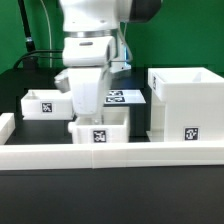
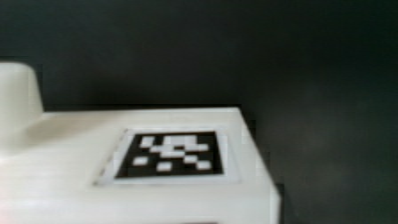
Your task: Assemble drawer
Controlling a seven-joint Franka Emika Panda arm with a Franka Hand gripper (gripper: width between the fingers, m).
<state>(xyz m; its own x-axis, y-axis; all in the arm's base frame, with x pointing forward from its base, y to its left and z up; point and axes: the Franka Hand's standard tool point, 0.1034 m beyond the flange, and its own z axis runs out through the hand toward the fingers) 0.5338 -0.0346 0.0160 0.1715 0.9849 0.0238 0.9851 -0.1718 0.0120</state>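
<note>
claw (image 1: 88,98): low over tabletop (image 1: 139,128); fingers hidden, so apart or together I cannot tell.
near tray (image 1: 100,126): 6 o'clock of claw, likely my pick.
far tray (image 1: 45,103): 9 o'clock.
housing (image 1: 185,100): 3 o'clock, still without either tray.

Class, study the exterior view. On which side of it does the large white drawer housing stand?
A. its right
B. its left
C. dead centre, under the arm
A: the housing stands at the exterior view's right, with the middle tray and the left tray both to its left.
</note>
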